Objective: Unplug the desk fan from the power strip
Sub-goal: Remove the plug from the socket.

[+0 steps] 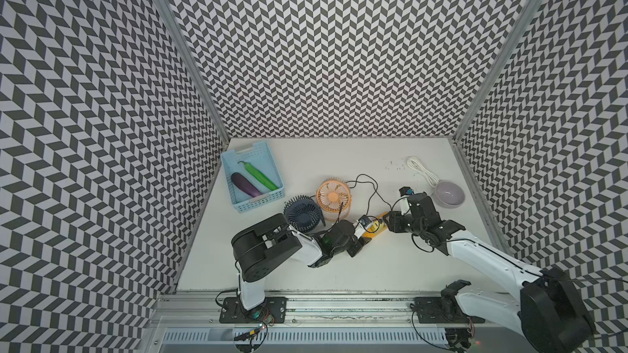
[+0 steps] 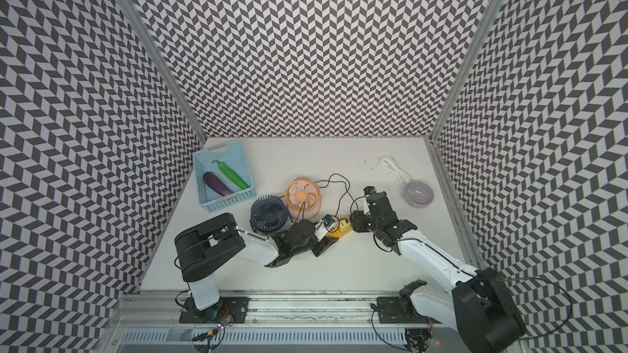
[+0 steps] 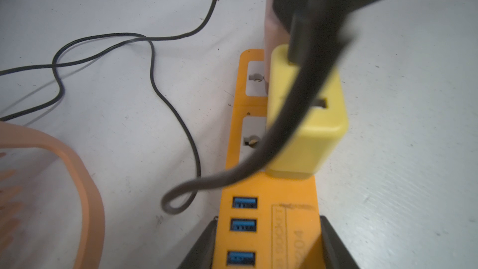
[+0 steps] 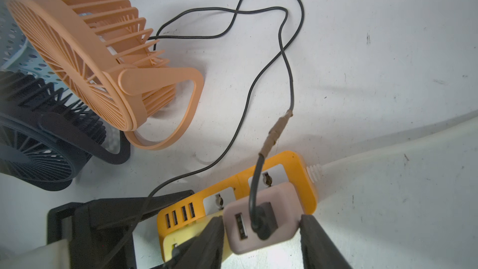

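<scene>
Orange-yellow power strip (image 1: 376, 226), flat on the white table (image 1: 339, 266), near its middle and between the two arms, also seen in a top view (image 2: 341, 231). At its near end, a row of blue USB ports (image 3: 244, 225); there, clamped from both long sides by the left gripper (image 3: 269, 218), one dark finger tight against each edge of the strip. Further along the strip, two white-faced sockets, both taken. In the one next to the USB ports, a yellow adapter (image 3: 310, 130) with a thick black lead plugged into it. In the one at the far end, a pink adapter (image 4: 283, 225), upright, with a black cable (image 4: 284, 55) in one of its USB slots and a tan sleeve partway along that cable. Around the pink adapter, the right gripper (image 4: 260, 218), drawn in on it, one finger against each side as far as the wrist view shows. From the strip's far end, a white cord (image 1: 421, 169), running back and right to a loose loop beside a pale lilac bowl (image 1: 449, 193). Black cable looping over the table toward the orange fan (image 1: 333, 195), just behind the strip and tilted on its stand. Beside the orange fan and touching it or nearly so, a navy fan (image 1: 302, 215), close to the left arm. At back left, a light blue basket (image 1: 260, 200) holding a purple eggplant (image 1: 245, 185) and a long green vegetable (image 1: 261, 175), side by side.
</scene>
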Controlling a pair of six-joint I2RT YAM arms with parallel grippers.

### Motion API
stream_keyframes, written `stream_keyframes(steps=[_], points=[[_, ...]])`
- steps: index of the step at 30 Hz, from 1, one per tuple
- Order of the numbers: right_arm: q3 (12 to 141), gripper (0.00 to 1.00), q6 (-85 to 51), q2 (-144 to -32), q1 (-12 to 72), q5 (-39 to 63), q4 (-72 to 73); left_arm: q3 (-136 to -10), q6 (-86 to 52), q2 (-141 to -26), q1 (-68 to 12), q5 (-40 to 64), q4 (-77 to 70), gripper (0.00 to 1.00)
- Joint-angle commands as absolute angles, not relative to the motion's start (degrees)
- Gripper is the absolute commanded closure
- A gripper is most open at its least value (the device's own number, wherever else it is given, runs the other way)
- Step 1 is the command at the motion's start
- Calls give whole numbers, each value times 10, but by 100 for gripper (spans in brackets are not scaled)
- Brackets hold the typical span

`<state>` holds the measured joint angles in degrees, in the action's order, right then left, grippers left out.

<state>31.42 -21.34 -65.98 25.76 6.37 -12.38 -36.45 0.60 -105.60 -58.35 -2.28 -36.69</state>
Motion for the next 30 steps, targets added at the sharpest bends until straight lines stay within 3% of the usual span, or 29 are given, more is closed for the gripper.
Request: stream_keyframes(steps=[1, 4, 9, 30], points=[[326, 51, -208, -666, 264, 51, -106, -364, 17, -1044, -582, -17, -344, 76], [327, 52, -208, -666, 266, 43, -110, -364, 17, -1044, -582, -17, -346, 76], [331, 41, -210, -668, 269, 36, -109, -361, 17, -1043, -582, -16, -349, 76], [340, 47, -210, -688, 278, 23, -102, -357, 14, -1041, -582, -12, -352, 77]])
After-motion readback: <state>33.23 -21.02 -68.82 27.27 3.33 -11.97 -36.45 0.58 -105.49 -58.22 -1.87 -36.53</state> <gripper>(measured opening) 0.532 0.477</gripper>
